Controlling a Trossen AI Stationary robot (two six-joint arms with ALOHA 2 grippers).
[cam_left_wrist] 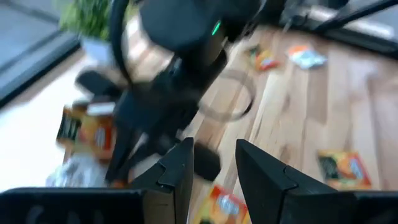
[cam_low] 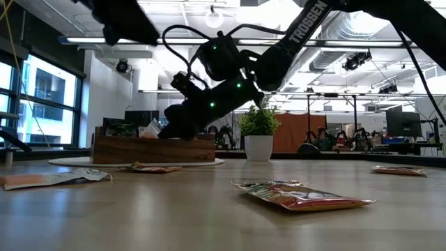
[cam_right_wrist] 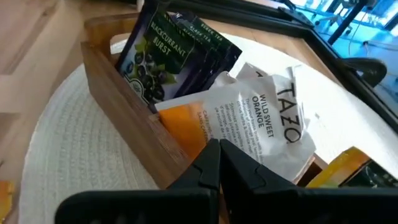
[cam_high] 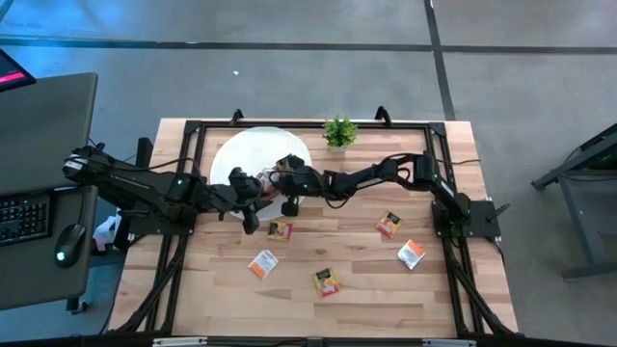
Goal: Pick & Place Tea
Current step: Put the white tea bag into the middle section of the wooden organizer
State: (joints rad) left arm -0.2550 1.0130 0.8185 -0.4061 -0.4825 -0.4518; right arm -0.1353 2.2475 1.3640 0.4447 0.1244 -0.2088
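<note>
Standing upright in the wooden box (cam_right_wrist: 118, 87), dark navy and white-orange tea sachets (cam_right_wrist: 261, 118) crowd together; five orange ones (cam_high: 326, 281) lie loose on the plank table (cam_high: 366, 289). Right gripper (cam_right_wrist: 219, 163) is closed empty above the box; left gripper (cam_left_wrist: 214, 168) gapes nearby.

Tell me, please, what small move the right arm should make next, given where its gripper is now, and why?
Probably lift the right gripper straight up, away from the wooden box. Its fingers are shut with nothing visibly between them, right above the sachets standing in the box, including the white Wild Sweet Orange sachet. Five loose sachets, such as the nearest one, still lie on the table, and the left gripper hovers close by.
</note>
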